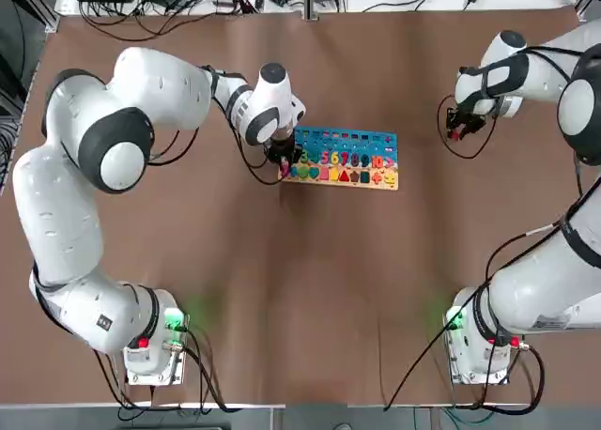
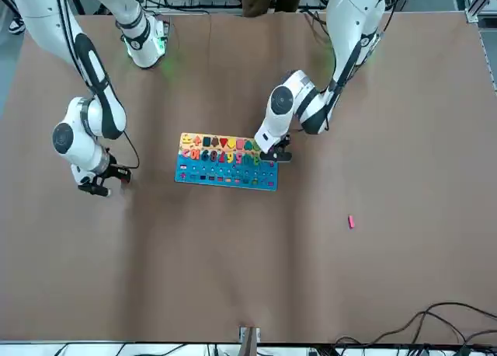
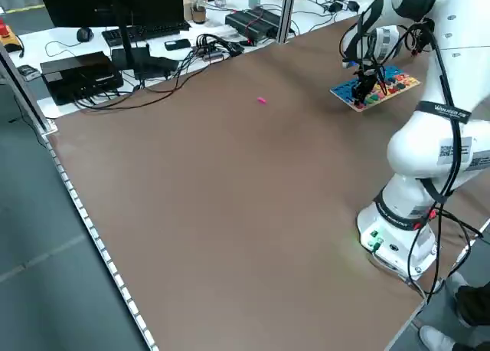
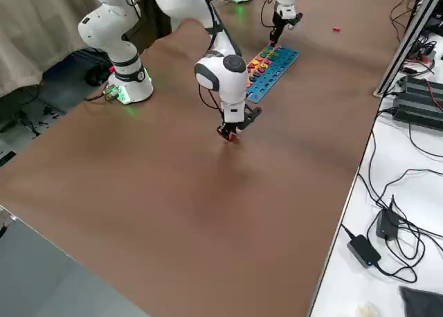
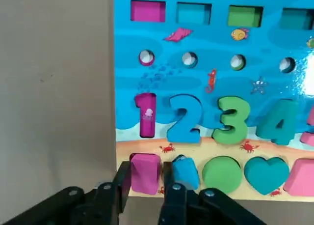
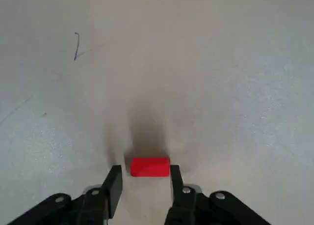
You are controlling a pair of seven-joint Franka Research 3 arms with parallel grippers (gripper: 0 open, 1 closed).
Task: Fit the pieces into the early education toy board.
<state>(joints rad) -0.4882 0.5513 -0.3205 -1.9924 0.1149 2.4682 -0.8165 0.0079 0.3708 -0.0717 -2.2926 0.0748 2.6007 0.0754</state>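
Note:
The toy board (image 1: 347, 141) lies mid-table, blue on top with a wooden strip of coloured shapes. My left gripper (image 1: 282, 161) hangs over its left end. In the left wrist view its fingers (image 5: 172, 188) stand slightly open on either side of a pink rectangular piece (image 5: 144, 172), which sits in the board's (image 5: 206, 77) wooden strip. My right gripper (image 1: 457, 130) is low over the table to the board's right. Its fingers (image 6: 114, 183) straddle a red piece (image 6: 150, 167): one touches it and the other shows a thin gap. A small pink piece (image 2: 351, 221) lies alone on the table.
Cables, power bricks and boxes crowd the bench beyond the table's far edge (image 3: 153, 60). The arms' bases (image 1: 155, 350) stand at the near edge. Brown tabletop (image 1: 310, 289) stretches between them and the board.

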